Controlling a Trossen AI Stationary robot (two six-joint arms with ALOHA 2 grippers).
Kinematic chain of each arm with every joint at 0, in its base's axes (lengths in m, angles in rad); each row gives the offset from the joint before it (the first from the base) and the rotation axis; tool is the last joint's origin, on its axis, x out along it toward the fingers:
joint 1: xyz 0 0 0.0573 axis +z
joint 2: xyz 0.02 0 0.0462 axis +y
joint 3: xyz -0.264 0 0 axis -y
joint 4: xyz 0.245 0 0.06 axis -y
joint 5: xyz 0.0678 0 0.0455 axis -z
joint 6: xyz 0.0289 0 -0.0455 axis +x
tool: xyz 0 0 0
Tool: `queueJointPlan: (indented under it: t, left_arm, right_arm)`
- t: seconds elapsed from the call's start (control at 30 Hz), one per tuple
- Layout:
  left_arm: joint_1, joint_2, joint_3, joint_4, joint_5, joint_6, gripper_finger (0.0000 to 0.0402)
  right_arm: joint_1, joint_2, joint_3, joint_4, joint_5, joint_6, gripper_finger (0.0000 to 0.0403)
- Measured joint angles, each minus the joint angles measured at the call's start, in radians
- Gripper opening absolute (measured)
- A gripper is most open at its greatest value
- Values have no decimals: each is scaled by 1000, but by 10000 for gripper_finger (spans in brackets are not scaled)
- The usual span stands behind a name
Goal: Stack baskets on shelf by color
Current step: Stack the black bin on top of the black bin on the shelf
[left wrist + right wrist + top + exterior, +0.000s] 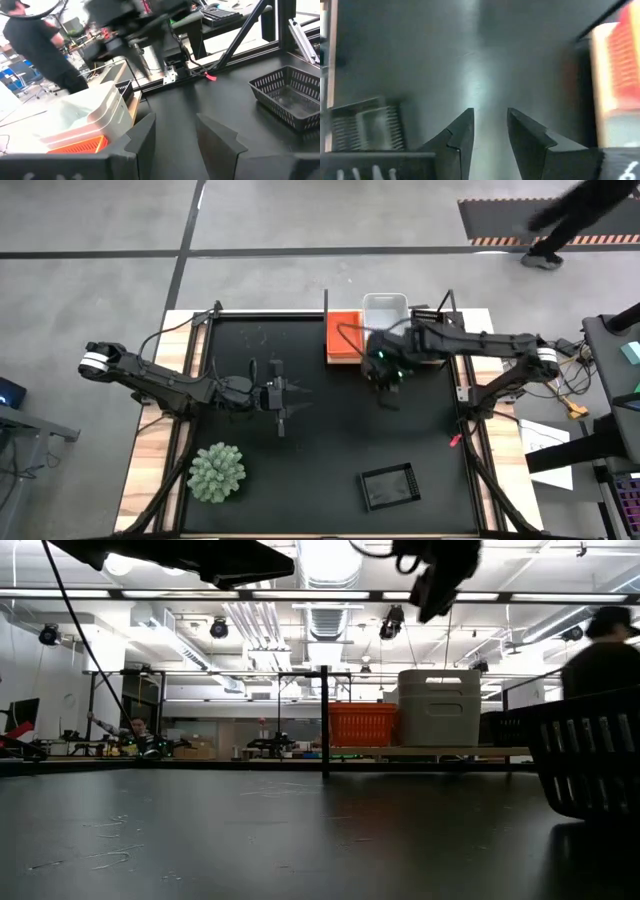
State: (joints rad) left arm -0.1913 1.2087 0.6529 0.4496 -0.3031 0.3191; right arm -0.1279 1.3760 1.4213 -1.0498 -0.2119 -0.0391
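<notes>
1. On the shelf [345, 358] at the table's far edge, the orange basket [343, 332] and the white basket [384, 315] sit side by side, touching.
2. A black basket [388, 486] lies alone on the mat [320, 440] near the front edge, well apart from the shelf.
3. The right gripper [385, 383] hangs above the mat just in front of the shelf, fingers [462, 135] apart, nothing between them.
4. The left gripper [283, 396] waits over the mat's left half, fingers apart, empty.
5. A green plant [217, 472] stands at the front left.
6. A person [570, 220] walks beyond the table.

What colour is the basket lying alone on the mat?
Black basket, with slatted mesh walls; the left wrist view shows it best.
</notes>
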Motion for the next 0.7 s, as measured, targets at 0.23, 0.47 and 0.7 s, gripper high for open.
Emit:
queueJointPlan:
  t: [0.23, 0.47, 0.7]
  left_arm:
    - [0, 0, 1, 48, 0, -2, 123]
    - [0, 0, 0, 67, 0, -2, 123]
    - [0, 0, 1, 67, 0, -2, 123]
  right_arm:
    - [238, -82, -156, 146, 5, 133, 90]
    - [451, -42, -210, 222, 112, 208, 122]
    - [554, 89, -201, 280, 152, 115, 166]
